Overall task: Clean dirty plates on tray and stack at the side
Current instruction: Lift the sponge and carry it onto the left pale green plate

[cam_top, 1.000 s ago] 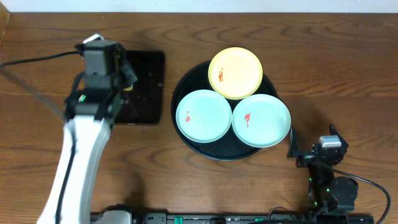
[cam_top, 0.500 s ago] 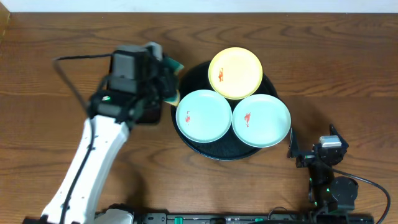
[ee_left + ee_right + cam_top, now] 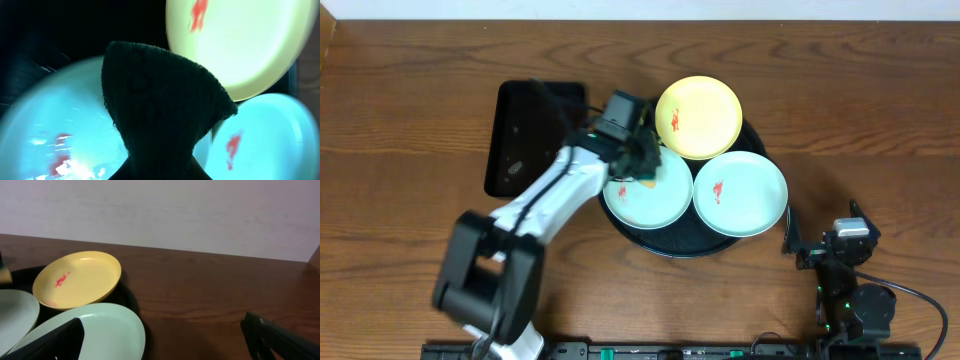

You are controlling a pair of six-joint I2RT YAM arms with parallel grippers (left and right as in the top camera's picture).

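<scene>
Showing the wiping stage of the task, read from left to right in the overhead view. At upper left lies a small rectangular black tray [image 3: 520, 150], probably the resting place of the cleaning tool. From the lower left the left arm [image 3: 550, 200] reaches diagonally toward the centre, bringing the left gripper [image 3: 638, 158] over the upper edge of the left mint plate [image 3: 645, 200], a small round pale mint-green dish.

Its jaws are clamped on a dark, coarse-textured sponge [image 3: 160, 115]. In the left wrist view the sponge juts forward as a wedge, gripped by one end so that its free face can be pressed down. Whether it touches the plate cannot be told. A red-orange smear [image 3: 60, 161] shows on this plate beside the sponge, so the plate is not yet clean.

Above and to the right sits the yellow plate [image 3: 698, 117], round and shallow, and lower right of it the right mint plate [image 3: 740, 193]. Each carries its own red smear and awaits its turn. All three plates rest on the large round black tray [image 3: 665, 250], the yellow plate overhanging its upper rim.

The bare brown wood-grain tabletop [image 3: 880, 120] to the right, where a stack would go, holds no plate. At lower right the right gripper [image 3: 822, 232] is parked just beside the tray with its fingers spread wide and nothing between them, which leaves the left arm room to work.
</scene>
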